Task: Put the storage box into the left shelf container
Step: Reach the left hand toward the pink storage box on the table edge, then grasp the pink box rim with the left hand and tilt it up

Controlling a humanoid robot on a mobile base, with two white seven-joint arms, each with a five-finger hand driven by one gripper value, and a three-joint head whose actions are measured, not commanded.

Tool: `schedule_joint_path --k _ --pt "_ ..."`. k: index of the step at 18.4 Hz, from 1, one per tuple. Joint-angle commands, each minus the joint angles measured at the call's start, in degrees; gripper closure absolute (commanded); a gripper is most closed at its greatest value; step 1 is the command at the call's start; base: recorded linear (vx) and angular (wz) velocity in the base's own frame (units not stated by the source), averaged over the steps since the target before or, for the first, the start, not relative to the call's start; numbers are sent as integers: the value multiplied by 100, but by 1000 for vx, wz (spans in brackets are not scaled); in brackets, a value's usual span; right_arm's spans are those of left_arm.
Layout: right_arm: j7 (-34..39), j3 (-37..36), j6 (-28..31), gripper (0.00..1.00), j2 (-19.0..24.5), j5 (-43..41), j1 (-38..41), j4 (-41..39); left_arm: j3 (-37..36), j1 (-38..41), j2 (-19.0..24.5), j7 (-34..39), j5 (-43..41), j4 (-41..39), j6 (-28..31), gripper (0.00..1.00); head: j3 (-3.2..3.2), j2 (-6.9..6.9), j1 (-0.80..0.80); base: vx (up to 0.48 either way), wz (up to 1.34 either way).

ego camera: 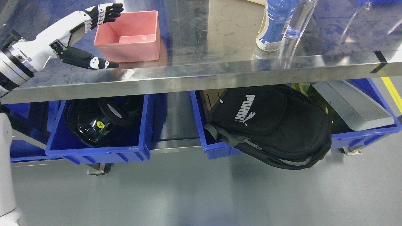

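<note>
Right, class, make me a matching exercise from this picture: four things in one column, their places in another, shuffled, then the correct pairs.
Things:
1. pink storage box
2. black backpack
3. blue-labelled bottle
4. left robot hand

Places:
A. hanging out of the right blue bin
B. table top, far right
C. table top, left part
D. open, beside the box's left wall

Pairs: 1-C, 2-A, 3-B, 4-D

On the table [220, 67] the storage box [128, 36] stands at the left, a bottle [274, 26] well to its right. Below, the left bin [97, 150] holds a helmet [94, 125]; the right bin [361, 138] holds a backpack [270, 125].
</note>
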Motion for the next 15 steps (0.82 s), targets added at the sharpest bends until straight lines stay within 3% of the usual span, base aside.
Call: schedule_joint_path --k 1,4,10,15 --pt "-38 1 -13 0 -100 -123 -26 -100 -1296 -391 576 -159 -144 648 20 6 0 0 0 0 0" --pt "-29 1 -21 0 -100 -123 -17 -100 -1305 -637 496 -571 -609 911 19 6 0 0 0 0 0" --pt "-29 1 -13 0 -100 -123 -26 -100 -1516 -1033 242 -634 -1093 1369 28 8 0 0 0 0 0" --pt "-29 1 -22 0 -100 -123 -26 -100 -1587 -1218 -110 -713 -1129 1685 20 22 0 0 0 -7 67"
